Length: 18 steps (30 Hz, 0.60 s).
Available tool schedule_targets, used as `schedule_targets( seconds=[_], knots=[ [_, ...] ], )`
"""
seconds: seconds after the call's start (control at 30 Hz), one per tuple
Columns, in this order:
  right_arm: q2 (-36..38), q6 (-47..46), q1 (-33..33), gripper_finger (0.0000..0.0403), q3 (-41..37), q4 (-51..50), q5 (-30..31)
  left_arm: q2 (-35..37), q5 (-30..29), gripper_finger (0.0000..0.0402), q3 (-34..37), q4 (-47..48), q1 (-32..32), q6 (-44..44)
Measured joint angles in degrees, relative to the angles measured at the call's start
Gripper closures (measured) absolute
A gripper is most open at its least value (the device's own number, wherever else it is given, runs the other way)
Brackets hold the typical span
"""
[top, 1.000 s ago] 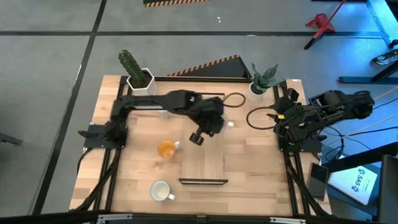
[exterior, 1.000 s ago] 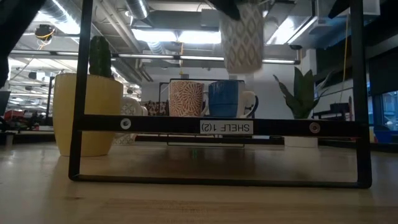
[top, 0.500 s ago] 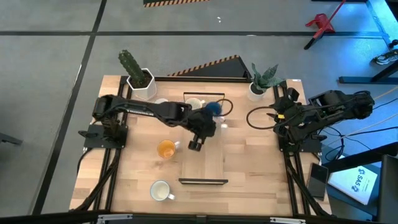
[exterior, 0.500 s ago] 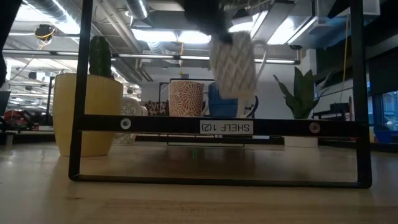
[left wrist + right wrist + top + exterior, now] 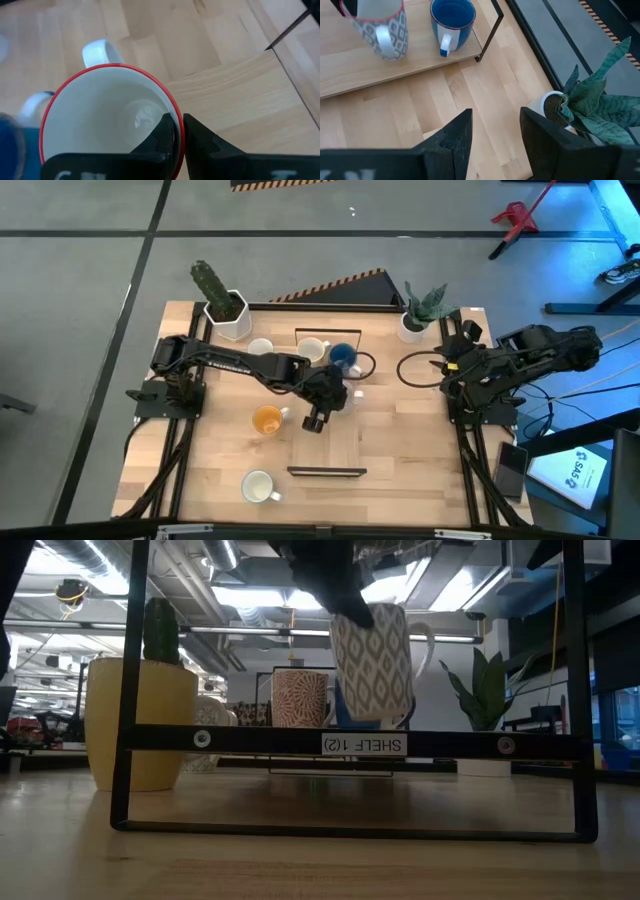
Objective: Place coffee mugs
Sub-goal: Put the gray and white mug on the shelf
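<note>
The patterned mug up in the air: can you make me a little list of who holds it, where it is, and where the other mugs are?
held mug: patterned mug with a red rim, upright, off the table
holder: left end effector, fingers pinching the rim
place: above the wooden shelf, near the blue mug
blue mug: stands on the shelf
orange mug: on the table, left of the shelf
white mug: at the table's front
right end effector: open, waits at the right side beside a potted plant
</note>
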State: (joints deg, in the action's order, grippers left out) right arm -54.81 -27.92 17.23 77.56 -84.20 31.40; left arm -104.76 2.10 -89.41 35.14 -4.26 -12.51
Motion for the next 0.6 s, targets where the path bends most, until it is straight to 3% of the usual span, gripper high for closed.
schedule_targets(
  seconds=[0.13,0.6],
  knots=[
    [0.0,0.4,0.0,0.0253,0.0,0.0,0.0,-1.1,3.0,0.0386,0.2,0.0,0.2,0.0],
    [0.0,1.5,0.0,0.0253,0.0,0.0,0.0,-1.7,1.4,0.0386,0.1,0.0,0.2,-1.6]
  ],
)
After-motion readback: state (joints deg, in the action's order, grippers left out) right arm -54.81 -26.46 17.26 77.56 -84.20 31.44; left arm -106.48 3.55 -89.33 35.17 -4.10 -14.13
